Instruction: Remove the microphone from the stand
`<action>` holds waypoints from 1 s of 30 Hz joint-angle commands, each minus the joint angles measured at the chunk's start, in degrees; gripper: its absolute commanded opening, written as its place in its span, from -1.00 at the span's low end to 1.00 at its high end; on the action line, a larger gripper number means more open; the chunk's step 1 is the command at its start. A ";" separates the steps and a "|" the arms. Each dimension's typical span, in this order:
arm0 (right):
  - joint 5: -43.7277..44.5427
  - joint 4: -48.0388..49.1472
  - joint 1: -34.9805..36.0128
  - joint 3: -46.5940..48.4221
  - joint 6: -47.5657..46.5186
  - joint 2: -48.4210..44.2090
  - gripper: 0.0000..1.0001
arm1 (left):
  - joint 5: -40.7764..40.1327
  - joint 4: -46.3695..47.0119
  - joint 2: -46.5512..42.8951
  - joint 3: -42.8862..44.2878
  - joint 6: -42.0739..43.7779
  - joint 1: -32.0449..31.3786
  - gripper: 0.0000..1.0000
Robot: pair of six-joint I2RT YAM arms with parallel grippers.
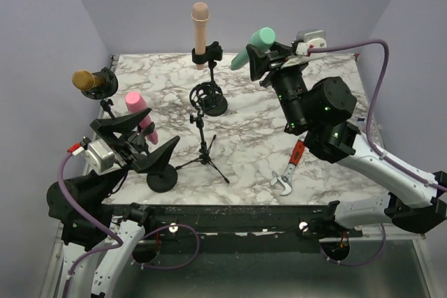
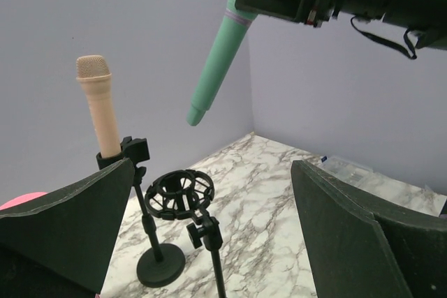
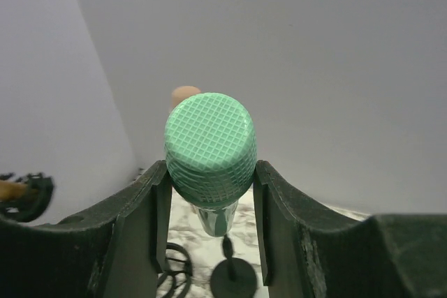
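My right gripper (image 1: 264, 56) is shut on the head of a green microphone (image 1: 253, 45) and holds it tilted in the air above the back of the table. It is clear of the empty black shock mount (image 1: 205, 95) on the tripod stand (image 1: 203, 157). In the right wrist view the fingers (image 3: 158, 193) press both sides of the green head (image 3: 209, 146). The left wrist view shows the green microphone (image 2: 219, 64) hanging above the empty mount (image 2: 179, 193). My left gripper (image 1: 138, 142) is open and empty at the front left, beside a pink microphone (image 1: 139, 112).
A beige microphone (image 1: 200, 24) stands upright in a clip stand with a round base (image 1: 216, 107). A gold microphone (image 1: 86, 79) sits in a stand at the far left. The pink microphone's round base (image 1: 162, 180) is near the front edge. A red-handled wrench (image 1: 289, 169) lies right of the tripod.
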 commanded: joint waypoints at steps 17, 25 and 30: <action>21.47 -0.28 -23.16 -7.80 -10.09 11.51 -0.99 | -0.83 1.26 1.26 -0.73 0.14 -0.88 0.97; 14.94 -17.92 -32.33 1.52 -4.67 22.98 -0.99 | -1.00 1.28 1.38 -0.80 0.23 -1.24 0.97; 11.03 -17.46 -36.47 6.15 -9.97 33.43 -0.99 | -0.73 1.38 1.34 -0.82 0.11 -1.24 0.97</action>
